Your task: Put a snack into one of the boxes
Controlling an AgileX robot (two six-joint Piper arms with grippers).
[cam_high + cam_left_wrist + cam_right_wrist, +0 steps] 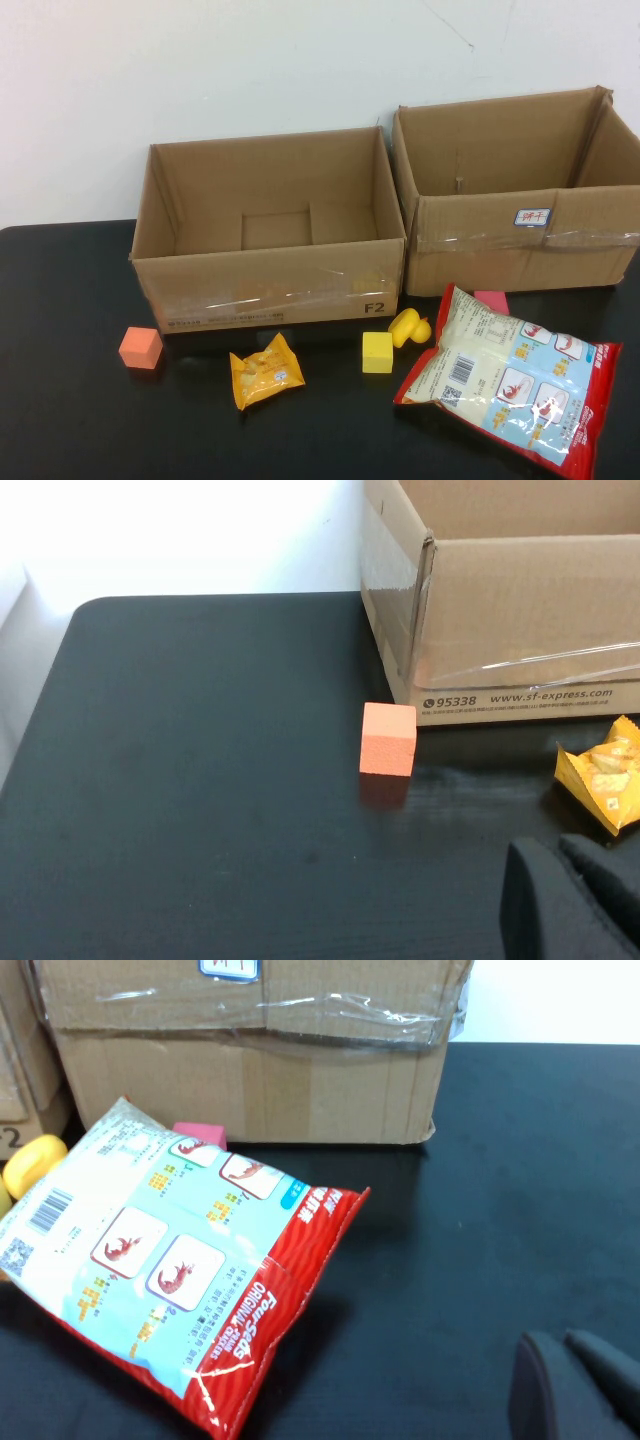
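A small orange snack packet (266, 372) lies on the black table in front of the left cardboard box (270, 290); it also shows in the left wrist view (605, 780). A large red and light-blue shrimp-chip bag (510, 380) lies in front of the right cardboard box (500, 250), and shows in the right wrist view (180, 1260). Both boxes are open and look empty. Neither arm shows in the high view. My left gripper (555, 848) is shut and empty, near the orange packet. My right gripper (560, 1340) is shut and empty, beside the chip bag.
An orange cube (141, 347) sits in front of the left box's left corner, also in the left wrist view (388, 739). A yellow cube (377, 352), a yellow duck (408, 326) and a pink block (490, 299) lie between the snacks and the boxes.
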